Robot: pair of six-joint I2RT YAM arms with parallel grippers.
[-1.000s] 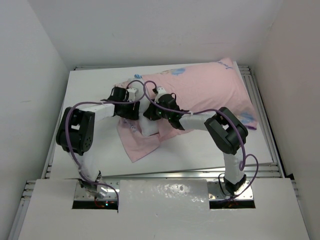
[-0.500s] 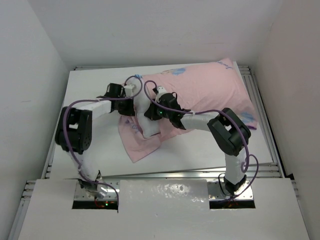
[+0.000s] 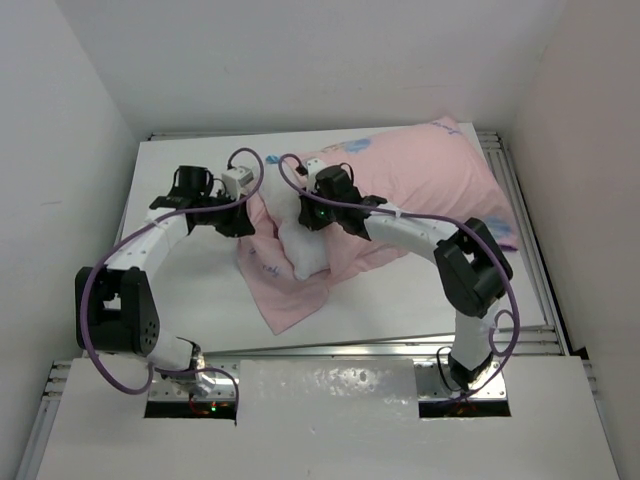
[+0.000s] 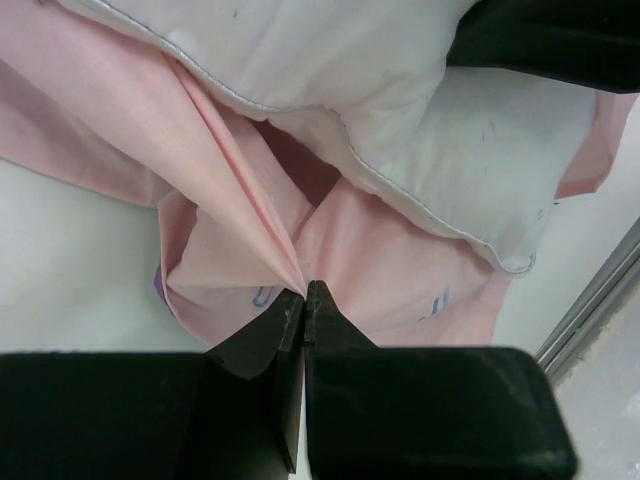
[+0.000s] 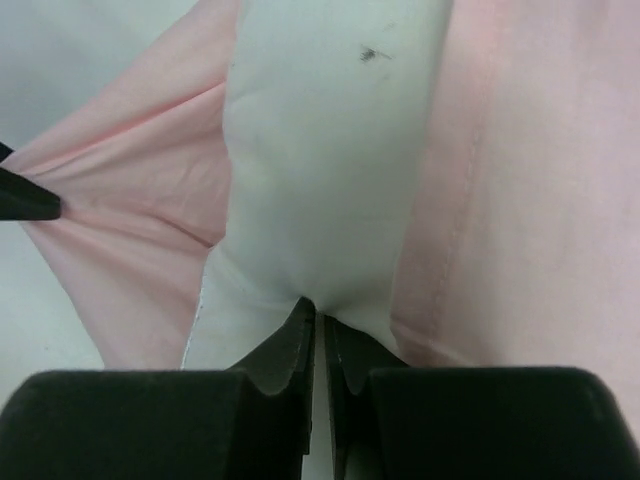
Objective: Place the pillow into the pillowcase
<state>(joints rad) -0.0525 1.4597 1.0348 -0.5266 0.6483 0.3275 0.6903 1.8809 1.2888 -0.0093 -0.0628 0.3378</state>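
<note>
The pink pillowcase (image 3: 420,185) lies from the far right of the table toward the near middle, bulging over most of the white pillow. One bare end of the pillow (image 3: 308,250) sticks out of its mouth. My left gripper (image 3: 243,218) is shut on a gathered fold of the pillowcase (image 4: 230,200) at the mouth's left edge, its jaws (image 4: 304,294) pinched together. My right gripper (image 3: 305,212) is closed on a pucker of the pillow (image 5: 330,150), its fingers (image 5: 320,312) nearly touching. Pink cloth (image 5: 540,200) flanks the pillow on both sides.
The white table (image 3: 190,290) has metal rails along its right edge (image 3: 535,270) and near edge. White walls stand close on the left, back and right. A loose flap of pillowcase (image 3: 285,300) trails toward the near edge.
My left gripper has shut on the pillowcase edge and lifted it, its arm stretching out to the far left. The right gripper has shifted slightly farther away with the pillow.
</note>
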